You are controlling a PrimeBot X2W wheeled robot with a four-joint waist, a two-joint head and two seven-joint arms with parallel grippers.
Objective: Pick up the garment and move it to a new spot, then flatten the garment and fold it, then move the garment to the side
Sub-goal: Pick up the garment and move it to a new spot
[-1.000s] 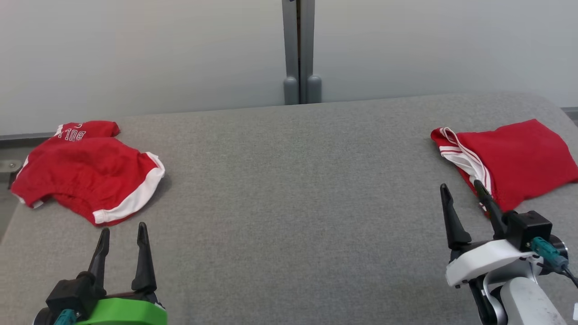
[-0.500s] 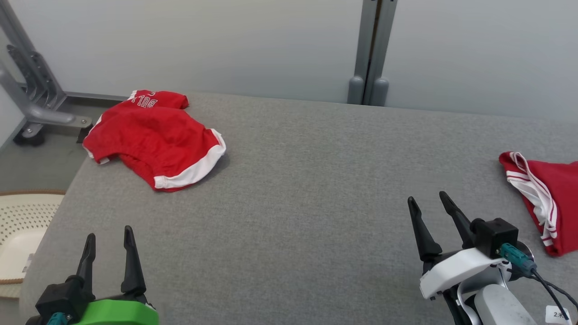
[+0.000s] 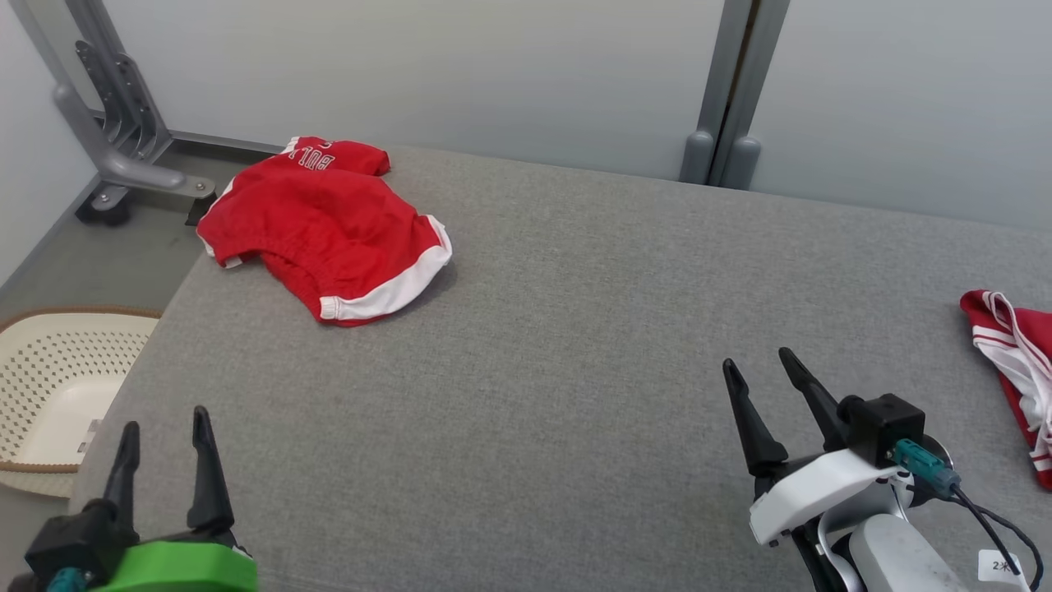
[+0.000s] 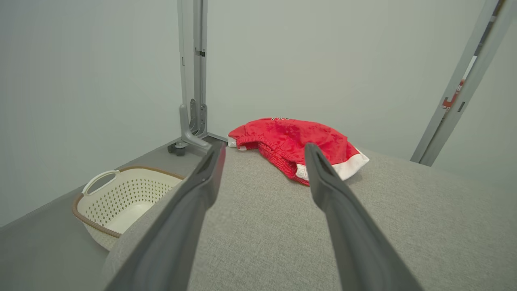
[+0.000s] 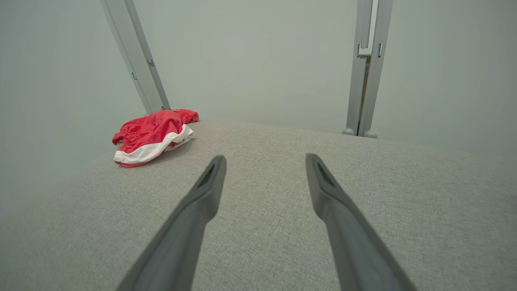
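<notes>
A cream basket [image 3: 51, 372] with a brown rim stands on the floor at the far left, below the edge of the counter [image 3: 575, 329]. Behind it a grey metal frame foot [image 3: 123, 168] rests on the floor by the wall.

The left tool [image 3: 164, 419] shows at the lower left of the head view, above the counter's near left corner. Its two dark fingers are spread and nothing is between them. In the left wrist view the left tool [image 4: 264, 146] points along the counter [image 4: 262, 234] toward the red garment [image 4: 291, 139], with the basket [image 4: 117, 194] off to its left.

The red garment [image 3: 329, 222] lies crumpled in the counter's far left corner. It has a white band along one edge and white lettering near the wall, and neither tool touches it.

A pair of grey posts [image 3: 731, 99] rises behind the counter, right of the middle.

The right tool [image 3: 756, 358] hangs at the lower right, fingers spread and empty, well apart from the red garment. In the right wrist view the right tool [image 5: 265, 157] points across bare counter [image 5: 404, 210], with the red garment [image 5: 151, 133] far off at the upper left.

At the right edge lies a second red piece [image 3: 1015, 362] with white stripes, partly cut off by the picture's edge.
</notes>
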